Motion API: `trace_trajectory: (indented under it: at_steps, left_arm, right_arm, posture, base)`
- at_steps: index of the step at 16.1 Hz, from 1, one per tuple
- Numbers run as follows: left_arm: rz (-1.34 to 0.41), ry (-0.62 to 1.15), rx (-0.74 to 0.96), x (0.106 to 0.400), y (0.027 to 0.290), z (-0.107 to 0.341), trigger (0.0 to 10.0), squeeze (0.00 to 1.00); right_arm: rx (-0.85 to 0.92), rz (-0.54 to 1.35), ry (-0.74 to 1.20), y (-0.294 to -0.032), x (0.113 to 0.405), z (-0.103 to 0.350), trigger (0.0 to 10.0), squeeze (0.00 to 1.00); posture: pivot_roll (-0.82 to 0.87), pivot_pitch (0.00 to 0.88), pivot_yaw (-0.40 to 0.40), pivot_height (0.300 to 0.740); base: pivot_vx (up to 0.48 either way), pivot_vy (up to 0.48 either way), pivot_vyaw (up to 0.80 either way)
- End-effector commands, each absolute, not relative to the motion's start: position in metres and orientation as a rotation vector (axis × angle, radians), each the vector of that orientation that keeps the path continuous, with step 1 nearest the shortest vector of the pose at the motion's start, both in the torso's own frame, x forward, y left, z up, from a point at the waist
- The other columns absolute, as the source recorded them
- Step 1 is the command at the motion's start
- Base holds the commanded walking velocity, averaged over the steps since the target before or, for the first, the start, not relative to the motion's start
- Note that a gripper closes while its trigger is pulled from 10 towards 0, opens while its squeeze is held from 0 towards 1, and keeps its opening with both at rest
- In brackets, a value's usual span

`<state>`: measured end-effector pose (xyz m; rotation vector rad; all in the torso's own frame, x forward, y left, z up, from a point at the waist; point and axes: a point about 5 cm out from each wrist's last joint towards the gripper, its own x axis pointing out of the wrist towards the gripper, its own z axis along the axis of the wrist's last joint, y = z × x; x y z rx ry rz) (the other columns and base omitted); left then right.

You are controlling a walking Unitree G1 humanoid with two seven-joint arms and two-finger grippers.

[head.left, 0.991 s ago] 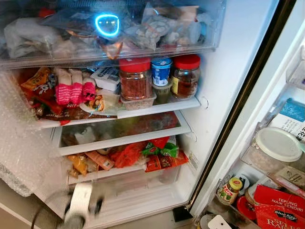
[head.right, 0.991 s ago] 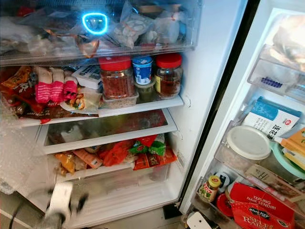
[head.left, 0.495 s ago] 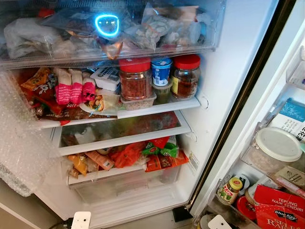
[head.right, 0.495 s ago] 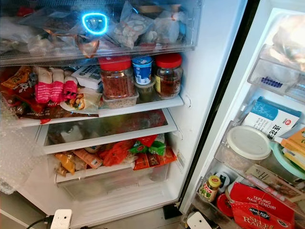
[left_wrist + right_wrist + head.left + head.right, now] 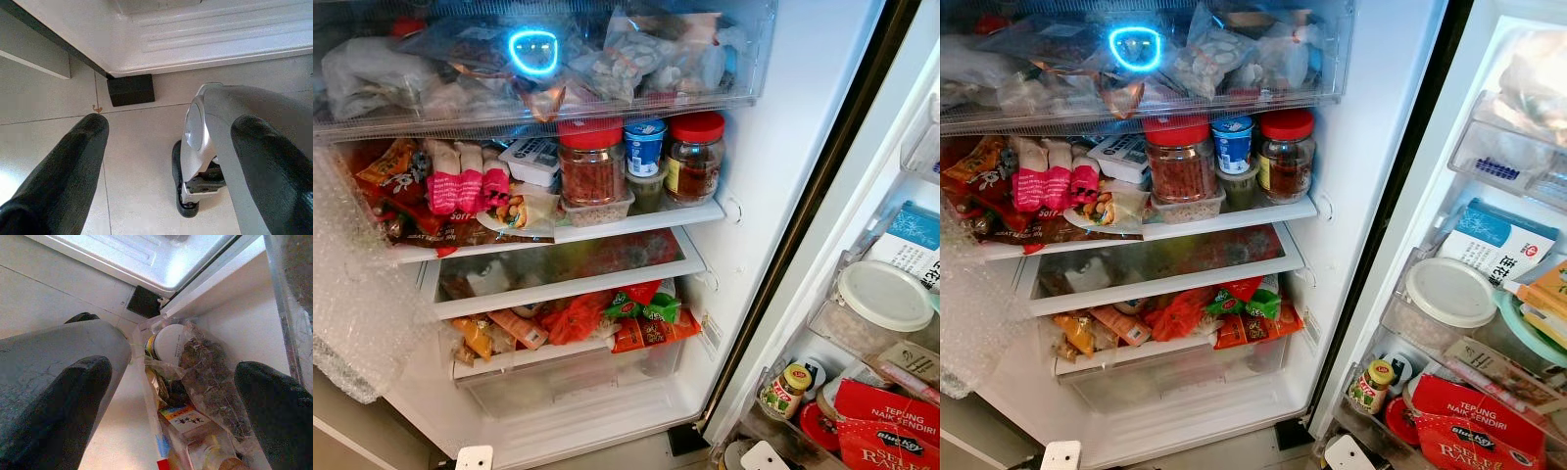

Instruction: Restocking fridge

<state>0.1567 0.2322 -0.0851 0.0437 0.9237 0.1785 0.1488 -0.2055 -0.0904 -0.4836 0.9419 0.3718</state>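
Open fridge (image 5: 744, 225). Left gripper (image 5: 166, 161) and right gripper (image 5: 171, 396) both spread, empty; jar (image 5: 168, 345) in door bin beyond right fingers (risk: snagging the plastic).

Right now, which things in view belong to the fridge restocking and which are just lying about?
Job:
- open fridge, shelves crowded
- door bin of groceries below the right pincer
- left pincer, open, empty

Lying about:
- bubble wrap
- black door stop
- tiled floor
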Motion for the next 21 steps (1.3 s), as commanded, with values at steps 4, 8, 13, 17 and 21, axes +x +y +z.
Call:
trace_trajectory:
  at_steps: [4,8,13,17,21]
  left_arm:
    - [0.223,0.989,0.046,0.139,0.244,-0.09,10.0,0.0]
    - [0.228,1.025,0.058,0.128,0.247,-0.093,10.0,0.0]
    - [0.22,1.046,0.06,0.125,0.243,-0.096,10.0,0.0]
    - [0.216,1.067,0.069,0.118,0.242,-0.098,10.0,0.0]
    - [0.215,1.087,0.074,0.108,0.244,-0.1,10.0,0.0]
  right_arm:
    - [-0.454,0.427,1.179,-0.204,0.091,-0.111,10.0,0.0]
    - [-0.45,0.428,1.18,-0.203,0.091,-0.112,10.0,0.0]
    - [-0.452,0.432,1.18,-0.202,0.09,-0.112,10.0,0.0]
    - [-0.454,0.437,1.18,-0.201,0.089,-0.112,10.0,0.0]
    - [-0.455,0.439,1.179,-0.201,0.089,-0.112,10.0,0.0]
  posture:
    - [-0.05,0.0,0.02,0.628]
    - [-0.05,0.0,0.026,0.628]
    - [-0.05,0.0,0.029,0.628]
    - [-0.05,0.0,0.03,0.628]
    - [-0.05,0.0,0.032,0.628]
  base:
    - [0.0,0.0,0.0]
    - [-0.121,0.0,0.0]
    - [-0.25,0.0,0.0]
    - [-0.281,0.0,0.0]
    - [-0.296,0.0,0.0]
